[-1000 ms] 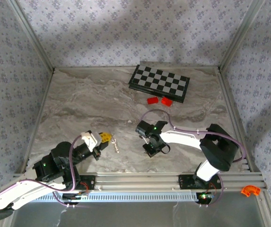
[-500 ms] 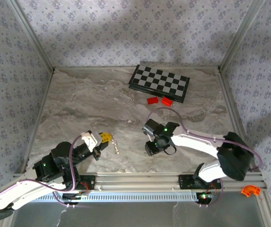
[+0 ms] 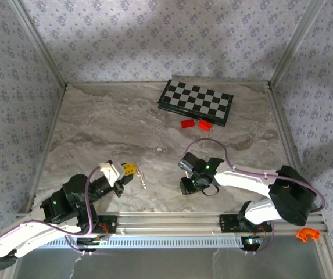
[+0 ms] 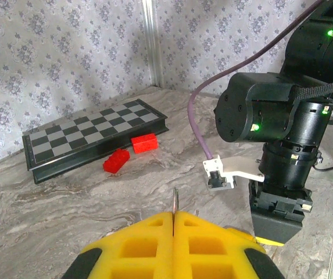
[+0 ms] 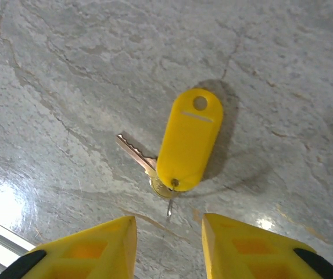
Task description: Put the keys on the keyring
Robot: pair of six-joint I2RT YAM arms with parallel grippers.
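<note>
Entry: my right tool point(image 5: 167, 222), pressed together a second ago, now stands spread over the yellow-tagged key point(image 5: 186, 142), which lies flat on the bench point(image 5: 282, 64), untouched. The right arm has shifted nearer. My left tool point(image 4: 173, 218), at near left, is pressed together, pinching a thin metal piece point(image 4: 175, 200); ring or key, I cannot tell. Judgement: pickup in preparation; threading not yet begun.

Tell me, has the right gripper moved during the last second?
Yes. In the top view the right gripper and its wrist have drifted right and toward the near edge, farther from the red bricks.
</note>
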